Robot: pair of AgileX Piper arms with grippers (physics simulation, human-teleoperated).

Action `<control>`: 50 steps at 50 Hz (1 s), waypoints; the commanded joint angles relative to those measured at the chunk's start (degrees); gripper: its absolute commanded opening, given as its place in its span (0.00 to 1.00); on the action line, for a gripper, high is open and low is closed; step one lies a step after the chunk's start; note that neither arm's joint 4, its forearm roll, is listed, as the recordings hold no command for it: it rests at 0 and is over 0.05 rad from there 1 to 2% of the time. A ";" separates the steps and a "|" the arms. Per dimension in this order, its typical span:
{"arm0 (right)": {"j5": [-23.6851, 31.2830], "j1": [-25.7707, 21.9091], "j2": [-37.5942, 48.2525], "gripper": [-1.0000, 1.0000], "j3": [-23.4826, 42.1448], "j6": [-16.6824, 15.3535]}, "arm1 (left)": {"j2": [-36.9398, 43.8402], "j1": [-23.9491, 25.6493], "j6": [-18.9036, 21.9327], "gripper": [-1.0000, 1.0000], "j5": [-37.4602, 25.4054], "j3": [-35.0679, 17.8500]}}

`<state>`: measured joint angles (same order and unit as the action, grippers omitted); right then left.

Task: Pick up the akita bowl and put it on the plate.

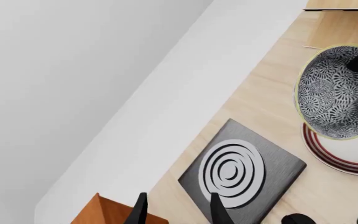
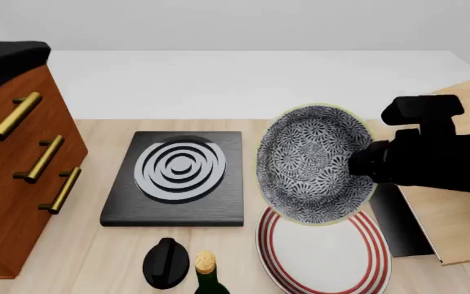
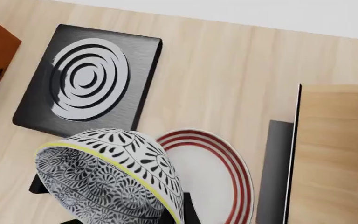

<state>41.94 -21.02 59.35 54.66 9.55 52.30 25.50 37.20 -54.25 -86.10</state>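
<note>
Right hand (image 2: 364, 164) has the akita bowl (image 2: 313, 164) clamped by its rim, tipped on edge, mouth facing the camera, hanging mid-frame over the far edge of the plate (image 2: 323, 254); the plate sits just below it, lower right of the front view. Left hand (image 1: 175, 210) open, idle by the wooden drawer cabinet

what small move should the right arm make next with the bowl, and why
Probably level the akita bowl and lower it onto the plate. The right gripper holds it by the rim, raised and tilted with its opening toward the front camera, its lower edge overlapping the plate's far rim. The plate's middle lies nearer, so a slight pull back first seems wise.
</note>
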 commanded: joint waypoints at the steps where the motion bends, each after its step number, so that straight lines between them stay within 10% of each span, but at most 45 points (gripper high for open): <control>1: -1.80 0.12 -2.58 0.00 -6.06 2.92 | 0.06 2.00 -1.57 1.00 -0.36 6.32; 50: -7.73 2.97 -3.97 0.00 -18.56 6.13 | 0.36 2.66 -1.89 1.00 0.79 8.55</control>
<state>36.39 -18.28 55.58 38.75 14.36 52.97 26.37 36.86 -52.75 -83.52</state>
